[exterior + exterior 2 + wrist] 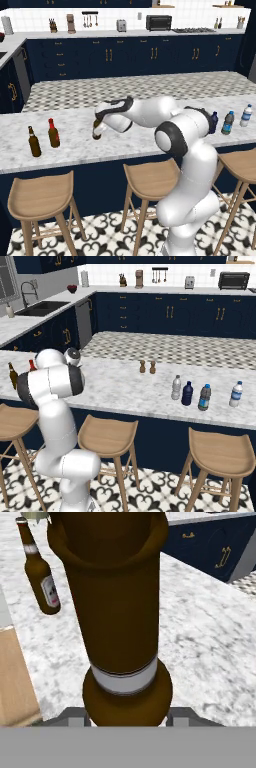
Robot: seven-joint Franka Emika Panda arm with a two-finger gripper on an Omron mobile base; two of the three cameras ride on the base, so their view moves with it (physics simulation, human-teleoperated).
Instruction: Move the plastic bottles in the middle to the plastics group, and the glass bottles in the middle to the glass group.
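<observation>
Gripping brown beer bottle (97,129) in gripper (100,120) (above counter (75,140)), contents unreadable.

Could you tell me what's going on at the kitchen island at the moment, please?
The robot's gripper is closed on a dark brown beer-style bottle, holding it over the marble counter, right of the glass group: a brown bottle and a red-capped bottle. The clear greyish bottle and navy bottle stand beside the two blue-capped plastic bottles.

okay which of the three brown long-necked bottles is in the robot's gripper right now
The dark brown long-necked bottle nearest the counter's middle, clamped in the gripper. The other dark brown bottle and the reddish bottle with the red cap stand free together at the left end.
</observation>
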